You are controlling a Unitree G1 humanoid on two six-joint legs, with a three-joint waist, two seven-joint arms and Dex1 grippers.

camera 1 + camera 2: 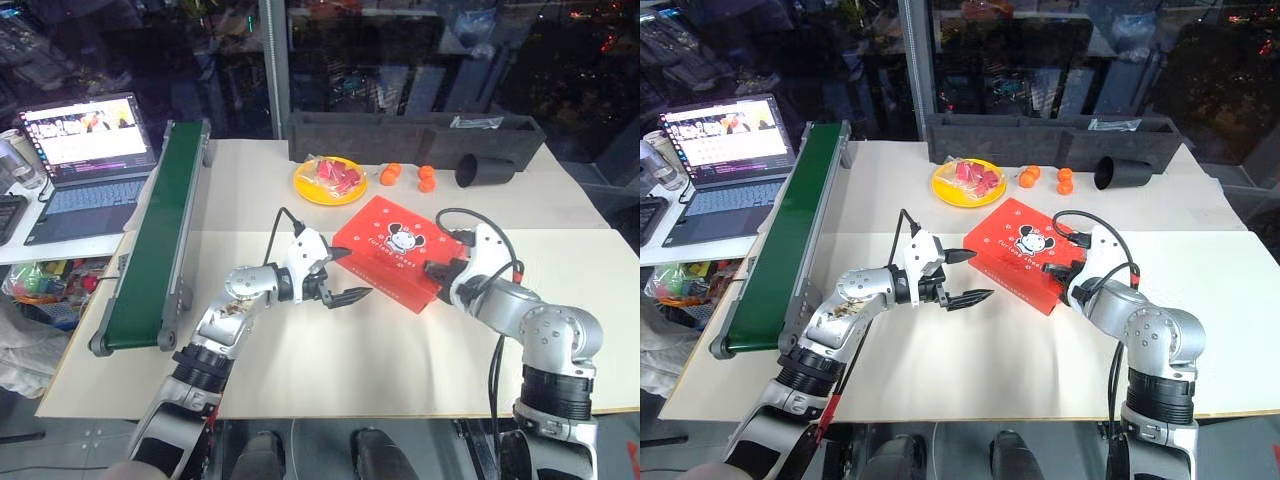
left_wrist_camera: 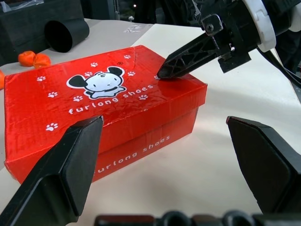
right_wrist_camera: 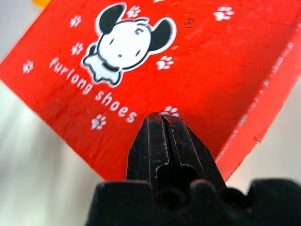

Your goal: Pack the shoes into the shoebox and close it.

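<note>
The red shoebox (image 1: 395, 245) lies closed on the white table, its lid with the white cartoon mouse logo (image 2: 96, 84) facing up. The shoes are hidden. My left gripper (image 1: 357, 272) is open and points at the box's left end, with both fingers in front of the box's long near side and not touching it. My right gripper (image 1: 432, 268) is shut, and its tip rests on the lid (image 3: 161, 117) near the box's right end. That same shut tip (image 2: 162, 73) shows on the lid in the left wrist view.
A green conveyor belt (image 1: 160, 230) runs along the table's left side, with a laptop (image 1: 85, 160) beyond it. Behind the box are a yellow plate (image 1: 330, 182), small orange fruits (image 1: 392, 173), a black cup on its side (image 1: 485, 170) and a long black tray (image 1: 410, 135).
</note>
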